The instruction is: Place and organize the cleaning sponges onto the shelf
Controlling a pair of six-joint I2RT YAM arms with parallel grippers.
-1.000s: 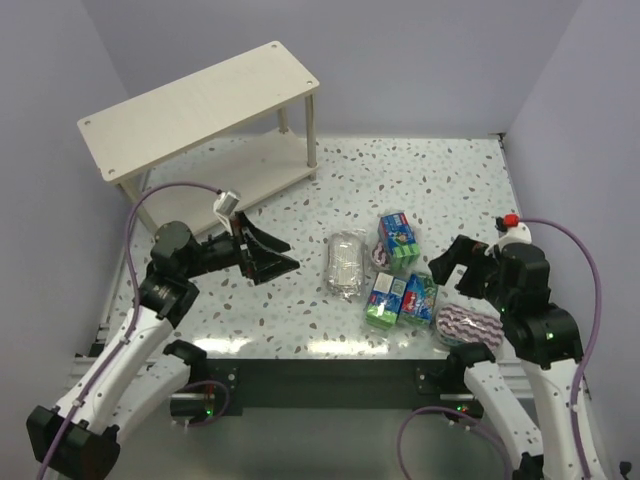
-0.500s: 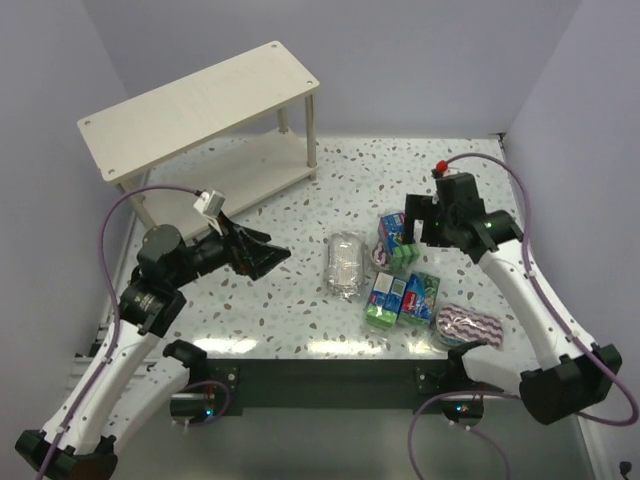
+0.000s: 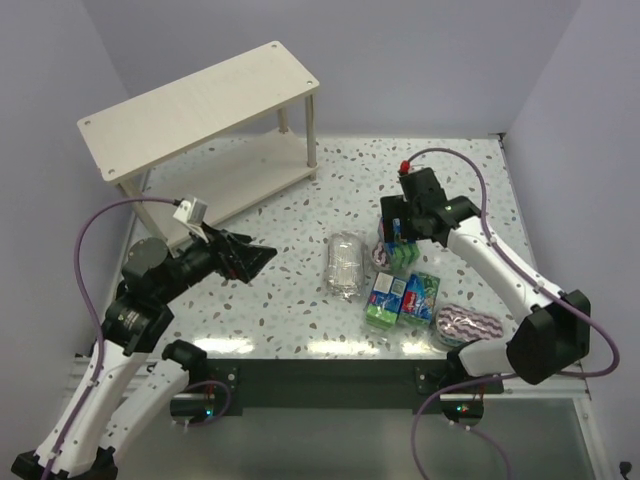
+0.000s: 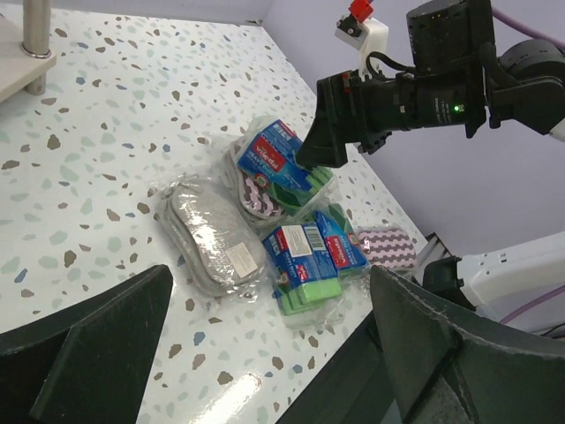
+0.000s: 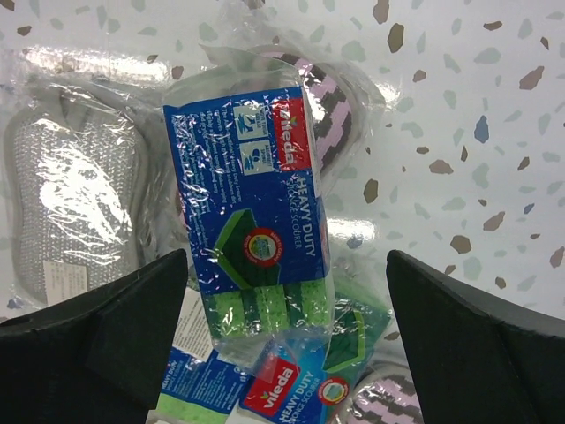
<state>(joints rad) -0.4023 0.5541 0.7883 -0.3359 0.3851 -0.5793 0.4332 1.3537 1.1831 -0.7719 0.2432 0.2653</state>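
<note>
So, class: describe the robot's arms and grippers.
The left arm and right arm have white shells, black joints and looping purple cables. The left gripper and right gripper are black, wedge-fingered. A red tab tops the right wrist.

Right end effector [image 3: 393, 225] now over pack [image 5: 252, 212]

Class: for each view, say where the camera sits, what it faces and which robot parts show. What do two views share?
Top external: high behind the bases, looking down on shelf and both arms.
Left wrist: raised, facing across the table at the right claw; own fingers below.
Right wrist: straight down on a green-and-blue pack; own fingers at bottom corners.
Shared: both wrist views show the silvery pack.
</note>
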